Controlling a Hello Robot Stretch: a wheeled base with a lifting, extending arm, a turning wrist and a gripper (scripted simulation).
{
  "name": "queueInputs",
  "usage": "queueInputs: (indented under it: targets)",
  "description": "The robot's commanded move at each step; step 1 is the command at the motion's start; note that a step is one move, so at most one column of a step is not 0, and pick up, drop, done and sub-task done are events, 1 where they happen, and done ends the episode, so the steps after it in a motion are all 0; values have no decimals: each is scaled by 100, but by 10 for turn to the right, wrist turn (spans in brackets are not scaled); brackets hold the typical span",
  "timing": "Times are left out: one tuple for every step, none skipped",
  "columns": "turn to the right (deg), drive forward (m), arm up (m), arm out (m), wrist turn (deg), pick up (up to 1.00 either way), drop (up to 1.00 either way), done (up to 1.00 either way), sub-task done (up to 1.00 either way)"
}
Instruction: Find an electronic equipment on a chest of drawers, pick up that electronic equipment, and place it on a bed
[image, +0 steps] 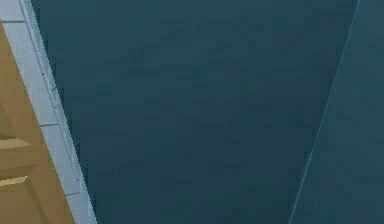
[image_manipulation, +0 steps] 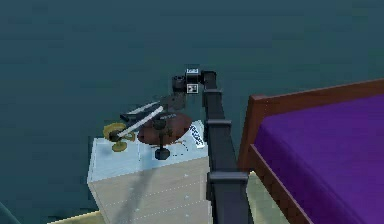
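Several small things (image_manipulation: 168, 128) (brown, yellow and white blobs) sit atop the white chest of drawers (image_manipulation: 150, 185), near the purple bed (image_manipulation: 330, 150); which is the electronic equipment is unclear. The gripper (image_manipulation: 122, 131) shows among them; whether it holds anything, I cannot tell.
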Motion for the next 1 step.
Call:
queueInputs:
  targets:
    - [0,0,0,0,450,0,0,0,0]
